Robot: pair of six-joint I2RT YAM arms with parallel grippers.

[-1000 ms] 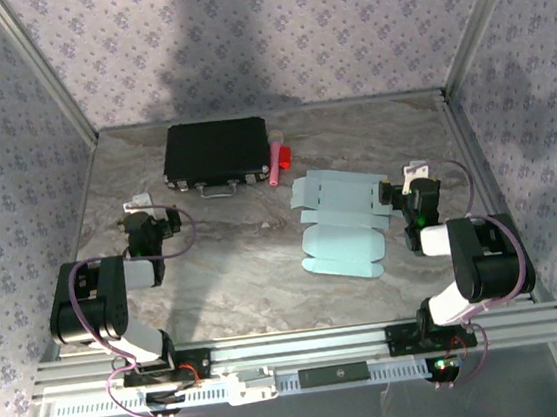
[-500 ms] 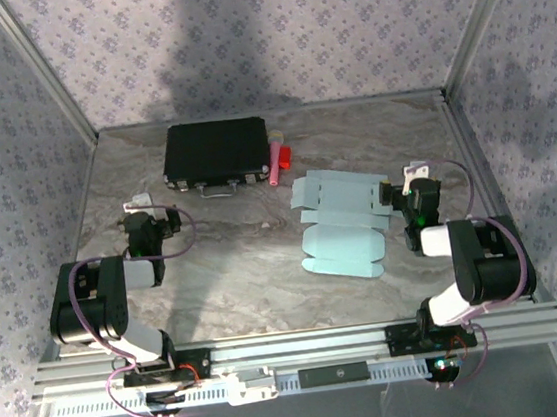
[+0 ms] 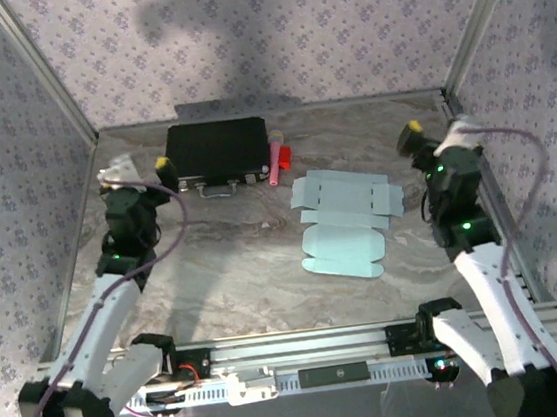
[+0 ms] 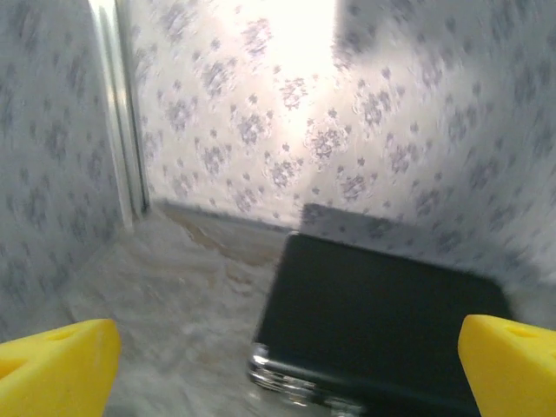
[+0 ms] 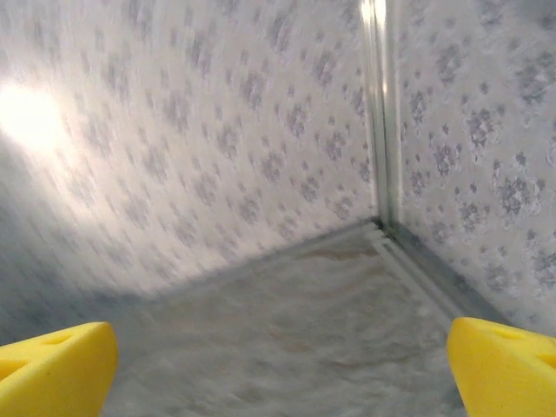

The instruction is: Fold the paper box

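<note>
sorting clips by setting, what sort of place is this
Likely a robot test cell: patterned walls on an aluminium frame around a marble-look table, left arm and right arm bolted at its edge.

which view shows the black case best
Top external: the black case is whole and sharp, seen from above. Left wrist gives a closer but blurred look at it; right wrist faces the far corner of the enclosure instead.

**Top cam:** high behind arm bases, looks down on table (image 3: pixel 235 264).
**L wrist cam**, on L gripper (image 3: pixel 141 172): low, faces back wall (image 4: pixel 287 130) and case (image 4: pixel 373 321), both also in top view.
**R wrist cam**, on R gripper (image 3: pixel 436 135): low, faces far right corner (image 5: pixel 382 217).
</note>
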